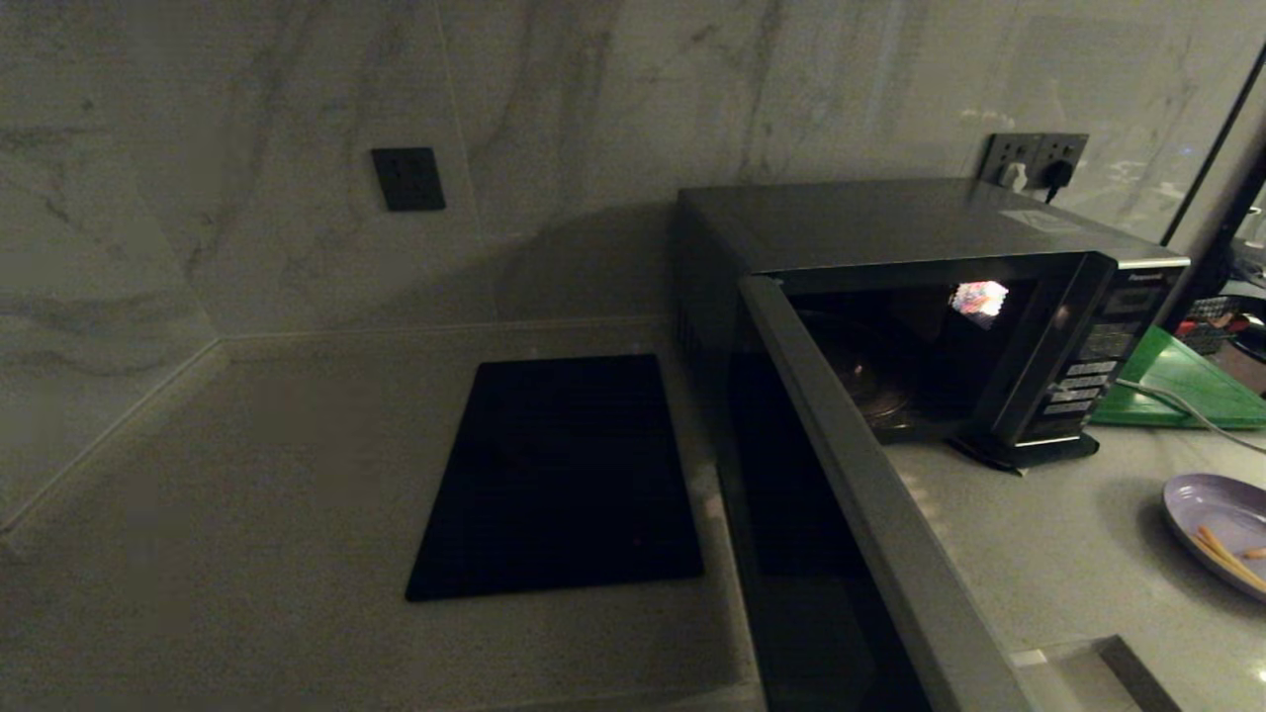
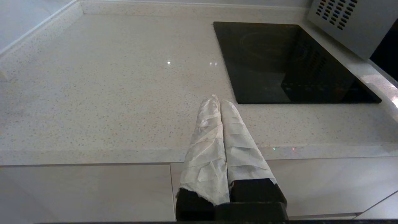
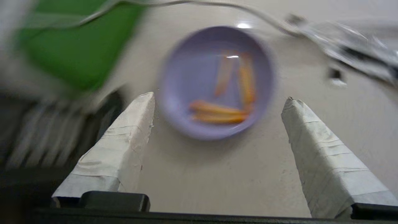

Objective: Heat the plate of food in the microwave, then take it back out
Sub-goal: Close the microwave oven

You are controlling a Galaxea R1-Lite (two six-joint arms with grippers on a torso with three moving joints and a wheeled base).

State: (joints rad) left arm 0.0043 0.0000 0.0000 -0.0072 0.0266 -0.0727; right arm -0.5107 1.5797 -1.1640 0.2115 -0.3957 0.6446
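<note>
The lavender plate of food (image 1: 1221, 529) lies on the counter at the far right, with thin orange sticks on it. My right gripper (image 3: 219, 98) hangs open over the counter just short of the plate (image 3: 214, 82), nothing between its taped fingers (image 3: 314, 137). The silver-grey microwave (image 1: 890, 222) stands at the back right with its door (image 1: 870, 494) swung wide open toward me and its dark cavity (image 1: 890, 366) in sight. My left gripper (image 2: 219, 101) is shut and empty, parked over the counter's front edge left of the microwave.
A flat black cooktop panel (image 1: 564, 475) is set into the counter left of the microwave. A green board (image 1: 1187, 386) and a grey cable (image 1: 1177, 405) lie right of the microwave. Marble walls close the back and left; a recess edge (image 1: 1128, 672) shows at the front right.
</note>
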